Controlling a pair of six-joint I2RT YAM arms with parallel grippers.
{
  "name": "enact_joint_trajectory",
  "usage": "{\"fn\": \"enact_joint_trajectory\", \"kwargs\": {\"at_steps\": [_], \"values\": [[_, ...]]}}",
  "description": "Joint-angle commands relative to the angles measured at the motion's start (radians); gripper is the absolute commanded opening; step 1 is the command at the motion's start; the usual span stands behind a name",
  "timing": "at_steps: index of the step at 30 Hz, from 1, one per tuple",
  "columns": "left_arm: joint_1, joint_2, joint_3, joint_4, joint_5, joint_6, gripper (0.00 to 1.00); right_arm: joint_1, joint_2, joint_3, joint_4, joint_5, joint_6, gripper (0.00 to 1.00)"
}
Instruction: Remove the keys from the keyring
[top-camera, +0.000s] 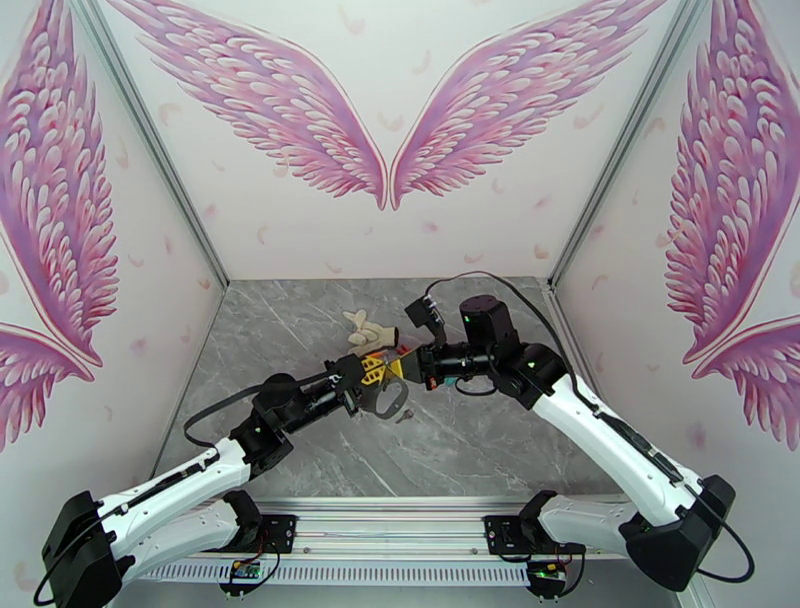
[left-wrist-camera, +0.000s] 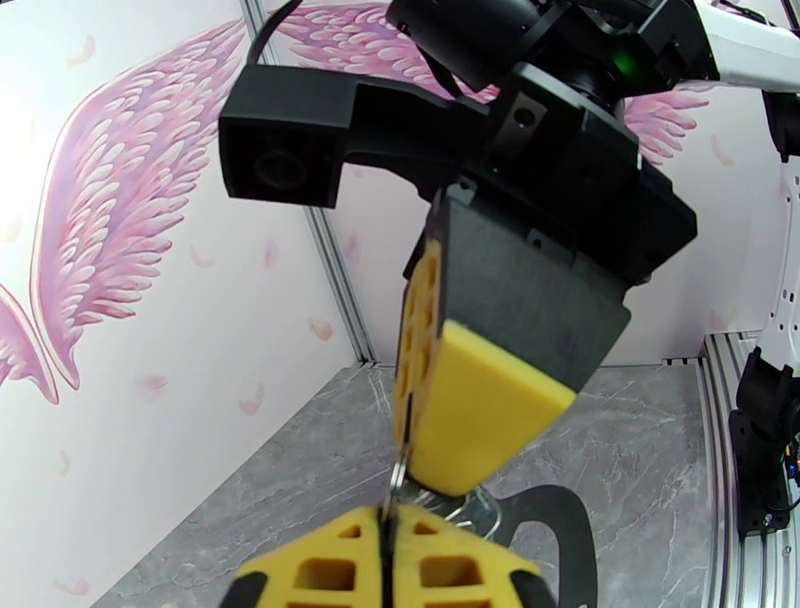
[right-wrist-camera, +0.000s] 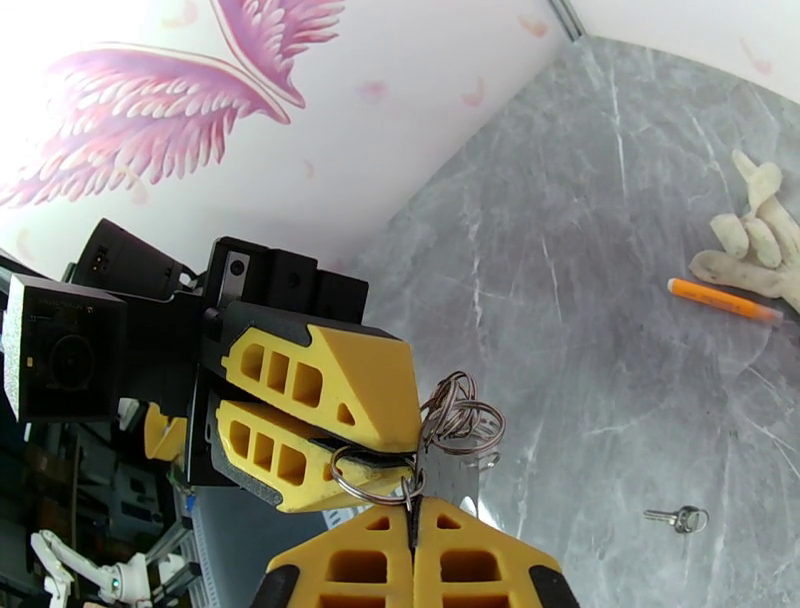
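Left gripper (right-wrist-camera: 408, 460) and right gripper (right-wrist-camera: 412, 503) meet nose to nose above the middle of the desk (right-wrist-camera: 600, 250), both clenched on the keys (right-wrist-camera: 447, 475). The keyring (left-wrist-camera: 583, 555) dangles below them. A loose key (right-wrist-camera: 678, 519) lies mid-desk.

Both arms reach inward mid-air; left claw (right-wrist-camera: 408, 452) and right claw (right-wrist-camera: 412, 512) meet tip to tip, jaws pinched closed.
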Motion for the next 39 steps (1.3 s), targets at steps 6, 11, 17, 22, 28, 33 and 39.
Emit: {"fn": "enact_joint_trajectory", "kwargs": {"at_steps": [6,11,17,22,28,33,39], "values": [[-0.004,-0.039,0.095,-0.268,0.038,-0.062,0.21,0.004,-0.008,0.079,-0.096,0.059,-0.087,0.00],[-0.016,-0.024,0.162,-0.393,0.024,-0.073,0.26,0.008,0.009,0.096,-0.119,0.076,-0.112,0.00],[-0.032,-0.006,0.210,-0.411,-0.007,-0.052,0.29,0.016,0.037,0.128,-0.169,0.100,-0.147,0.00],[-0.042,0.028,0.271,-0.474,0.001,-0.012,0.27,0.020,0.047,0.143,-0.193,0.117,-0.161,0.00],[-0.047,0.098,0.342,-0.552,-0.002,0.046,0.21,0.024,0.058,0.174,-0.231,0.140,-0.186,0.00],[-0.050,0.116,0.357,-0.578,0.001,0.082,0.10,0.025,0.068,0.187,-0.265,0.150,-0.210,0.00],[-0.050,0.081,0.291,-0.475,-0.011,0.121,0.02,0.024,0.060,0.182,-0.252,0.129,-0.221,0.09]]}}
